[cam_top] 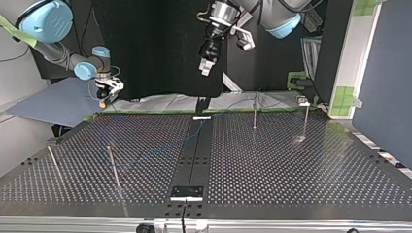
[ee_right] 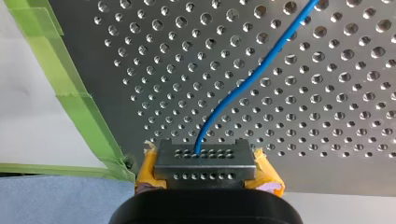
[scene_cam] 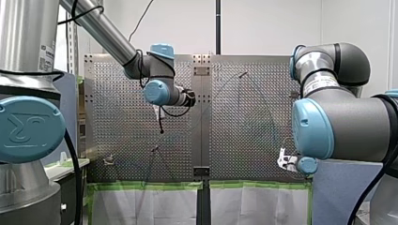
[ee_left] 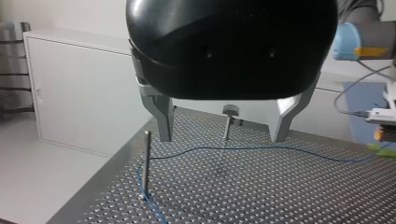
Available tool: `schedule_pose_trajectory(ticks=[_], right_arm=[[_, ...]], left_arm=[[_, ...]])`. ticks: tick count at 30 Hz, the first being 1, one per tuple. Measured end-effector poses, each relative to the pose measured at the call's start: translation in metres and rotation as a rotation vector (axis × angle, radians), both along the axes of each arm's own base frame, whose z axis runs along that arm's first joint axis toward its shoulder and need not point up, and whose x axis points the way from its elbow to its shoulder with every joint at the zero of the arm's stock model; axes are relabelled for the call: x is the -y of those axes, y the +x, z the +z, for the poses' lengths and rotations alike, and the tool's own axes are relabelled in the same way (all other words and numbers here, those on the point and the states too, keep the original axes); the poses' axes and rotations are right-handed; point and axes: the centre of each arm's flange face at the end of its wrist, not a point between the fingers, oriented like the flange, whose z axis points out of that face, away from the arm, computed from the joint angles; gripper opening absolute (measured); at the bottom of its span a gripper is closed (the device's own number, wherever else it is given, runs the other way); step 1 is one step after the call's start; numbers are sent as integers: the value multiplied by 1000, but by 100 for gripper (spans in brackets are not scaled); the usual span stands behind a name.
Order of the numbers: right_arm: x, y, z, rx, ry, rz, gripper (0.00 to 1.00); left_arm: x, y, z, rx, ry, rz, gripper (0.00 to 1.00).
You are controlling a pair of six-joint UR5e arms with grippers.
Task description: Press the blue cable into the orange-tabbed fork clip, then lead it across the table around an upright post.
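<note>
Blue thin cable (ee_left: 261, 148) lies across the perforated metal table (ee_left: 289, 196), apparently bending round a slim upright steel post (ee_left: 146, 163) near one edge; clip seating cannot be told. Right gripper (ee_right: 205, 161) is clamped on it beside green tape (ee_right: 77, 100) at the table's edge; left gripper (ee_left: 222, 138) gapes wide, empty.

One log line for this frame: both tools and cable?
left tool: open, empty, above table | right tool: shut on blue cable | blue cable: runs across table, bends by post
</note>
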Motion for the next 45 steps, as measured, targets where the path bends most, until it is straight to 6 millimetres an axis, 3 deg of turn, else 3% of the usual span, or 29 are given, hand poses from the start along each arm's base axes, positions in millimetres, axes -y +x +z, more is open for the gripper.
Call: schedule_pose_trajectory(ticks=[15,45], right_arm=[[-1,5,1,6,6,24,0],[-1,6,1,7,6,26,0]], left_arm=[[-21,-24,-39,13,84,1,100],[-22,-25,-41,11,88,1,100]])
